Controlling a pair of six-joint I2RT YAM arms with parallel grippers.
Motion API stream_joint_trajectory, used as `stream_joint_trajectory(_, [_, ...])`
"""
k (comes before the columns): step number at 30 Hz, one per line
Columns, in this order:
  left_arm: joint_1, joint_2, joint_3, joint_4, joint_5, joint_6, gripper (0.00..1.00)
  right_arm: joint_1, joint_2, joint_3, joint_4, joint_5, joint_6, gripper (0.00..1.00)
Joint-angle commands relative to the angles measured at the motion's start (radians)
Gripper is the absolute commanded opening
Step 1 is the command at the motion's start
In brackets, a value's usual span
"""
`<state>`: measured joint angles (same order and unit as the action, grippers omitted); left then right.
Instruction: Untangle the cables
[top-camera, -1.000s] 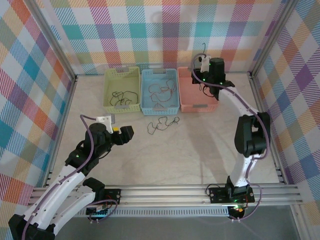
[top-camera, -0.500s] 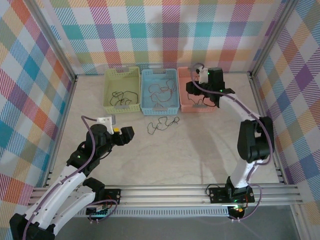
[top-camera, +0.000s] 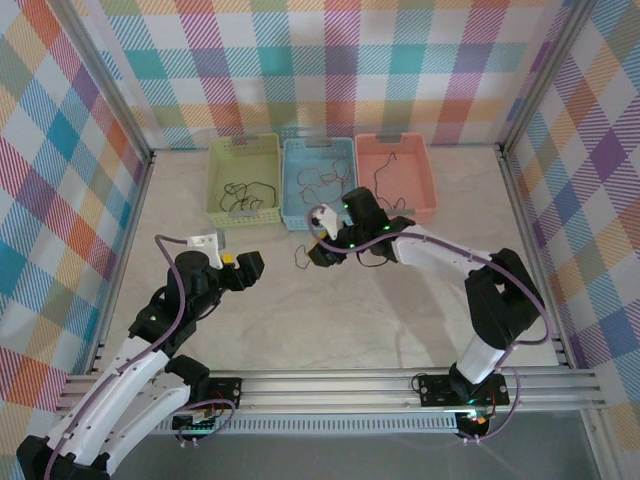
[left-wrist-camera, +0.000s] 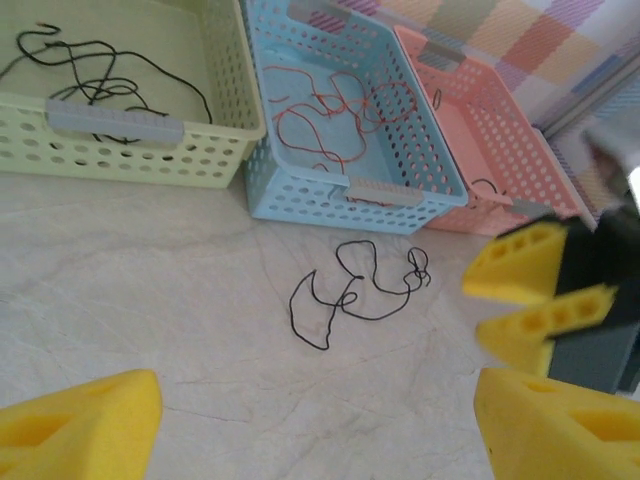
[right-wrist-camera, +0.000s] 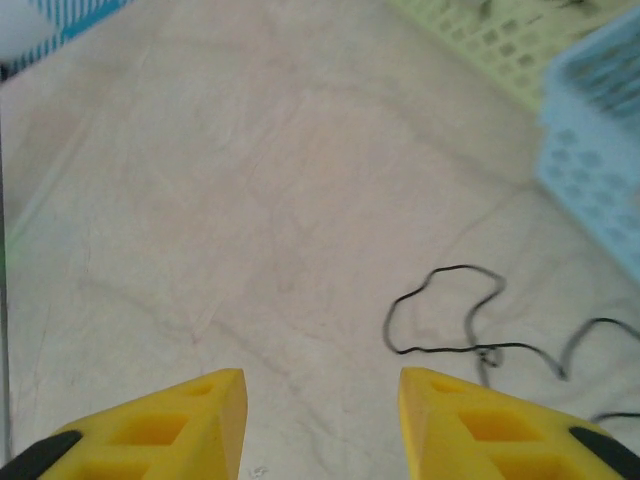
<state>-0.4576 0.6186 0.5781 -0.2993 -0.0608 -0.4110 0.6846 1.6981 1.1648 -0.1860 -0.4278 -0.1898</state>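
The loose black cable (left-wrist-camera: 360, 290) is lying on the table (top-camera: 400, 320) just near of the blue basket (top-camera: 320, 222), its long axis running left to right. The right gripper (right-wrist-camera: 320, 388) is hovering over its left part, fingers spread and empty. In the right wrist view the strand is sitting ahead and rightward of it. The left gripper (left-wrist-camera: 315, 390), also gaping empty, is hanging well to the left, making the right arm closer.

From here the table (top-camera: 400, 300) looks smooth and matt, with a marbled stone look. The blue basket (left-wrist-camera: 330, 190) is perforated plastic with a slight sheen, like the green basket (left-wrist-camera: 120, 155) left of it and the pink basket (left-wrist-camera: 510, 160) to its right. The black cable (left-wrist-camera: 293, 303) in front of it looks matt. The left gripper (left-wrist-camera: 315, 390) has matt yellow plastic fingers (left-wrist-camera: 90, 420).
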Motion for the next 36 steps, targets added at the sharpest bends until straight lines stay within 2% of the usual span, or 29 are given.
stream_joint_trajectory(1, [-0.005, -0.033, -0.002, -0.063, -0.127, -0.041, 0.80, 0.027, 0.096, 0.057, -0.052, 0.004, -0.061, 0.45])
stream_joint_trajectory(3, [-0.005, -0.048, -0.002, -0.080, -0.167, -0.050, 0.80, 0.056, 0.155, 0.104, -0.086, 0.029, -0.069, 0.45])
stream_joint_trajectory(9, [-0.005, -0.075, -0.010, -0.082, -0.180, -0.052, 0.80, 0.097, 0.258, 0.194, -0.128, 0.048, -0.017, 0.45])
stream_joint_trajectory(21, [-0.005, -0.072, -0.009, -0.078, -0.166, -0.049, 0.81, 0.100, 0.422, 0.344, -0.220, 0.149, -0.117, 0.47])
stream_joint_trajectory(32, [-0.005, -0.075, -0.011, -0.083, -0.160, -0.050, 0.81, 0.121, 0.464, 0.352, -0.273, 0.265, -0.186, 0.46])
stream_joint_trajectory(36, [-0.005, -0.075, -0.010, -0.081, -0.159, -0.051, 0.81, 0.124, 0.488, 0.361, -0.277, 0.304, -0.209, 0.40])
